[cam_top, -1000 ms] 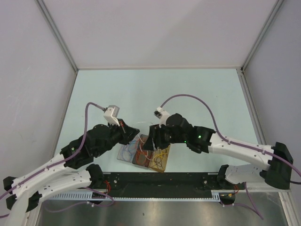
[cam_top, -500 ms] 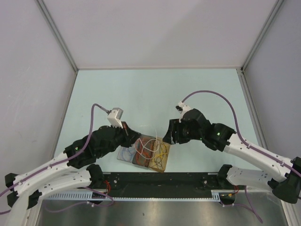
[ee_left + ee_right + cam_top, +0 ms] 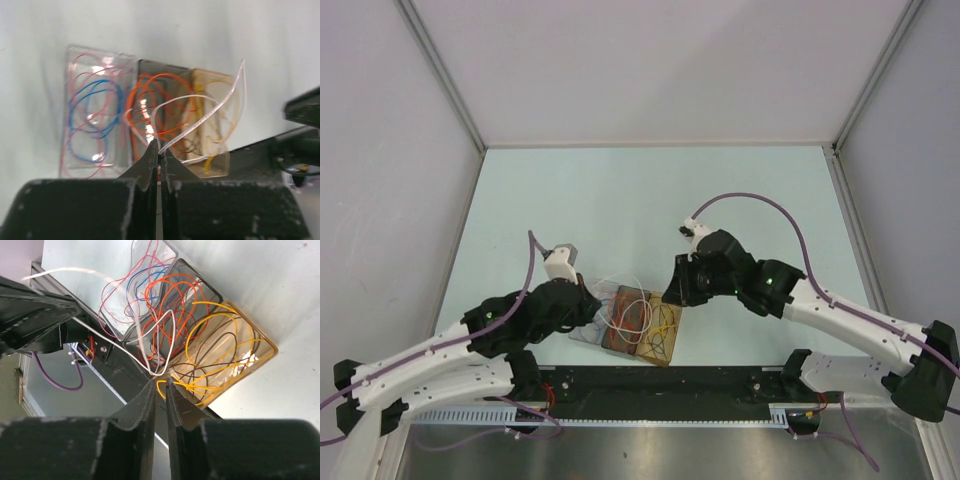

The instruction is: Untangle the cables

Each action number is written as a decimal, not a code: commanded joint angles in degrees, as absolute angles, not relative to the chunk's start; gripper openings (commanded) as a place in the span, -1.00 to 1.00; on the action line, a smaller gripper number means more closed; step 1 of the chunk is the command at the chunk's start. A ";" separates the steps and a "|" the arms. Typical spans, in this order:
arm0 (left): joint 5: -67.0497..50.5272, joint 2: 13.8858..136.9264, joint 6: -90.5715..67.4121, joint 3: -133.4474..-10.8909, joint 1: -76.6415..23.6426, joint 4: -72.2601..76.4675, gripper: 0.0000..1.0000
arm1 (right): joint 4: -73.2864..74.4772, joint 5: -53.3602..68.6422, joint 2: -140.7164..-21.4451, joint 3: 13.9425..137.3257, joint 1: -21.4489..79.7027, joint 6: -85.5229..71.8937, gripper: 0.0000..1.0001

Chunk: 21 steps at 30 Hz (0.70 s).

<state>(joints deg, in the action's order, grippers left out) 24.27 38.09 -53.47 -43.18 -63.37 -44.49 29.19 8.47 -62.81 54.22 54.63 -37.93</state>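
The left gripper (image 3: pixel 159 145), shut tight on the pale cable (image 3: pixel 200 118), has drawn back left, lowering its loops over the trays (image 3: pixel 100 50) by the near edge, though one strand seems nearly free; the other cables (image 3: pixel 95 107) lie inside. The right gripper (image 3: pixel 161 385) has edged back toward their right end, fingers almost together; any hold unclear.

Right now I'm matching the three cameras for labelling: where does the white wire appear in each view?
Top external: the white wire lies lower centre, from the left fingers across the trays.
Left wrist: centre, rising rightward from the shut left fingers.
Right wrist: centre, bending just above the right fingers.
Shared landmark: the amber tray holding yellow wire.
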 commanded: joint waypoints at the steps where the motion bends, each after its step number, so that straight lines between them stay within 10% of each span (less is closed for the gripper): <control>1: 30.41 41.13 -58.27 -45.26 -64.34 -54.39 -0.99 | 24.79 10.02 -64.68 54.67 55.46 -38.32 -0.67; 21: 21.97 64.67 -52.64 -40.60 -65.39 -29.53 -0.99 | 22.15 13.45 -70.05 54.67 52.39 -36.65 -0.72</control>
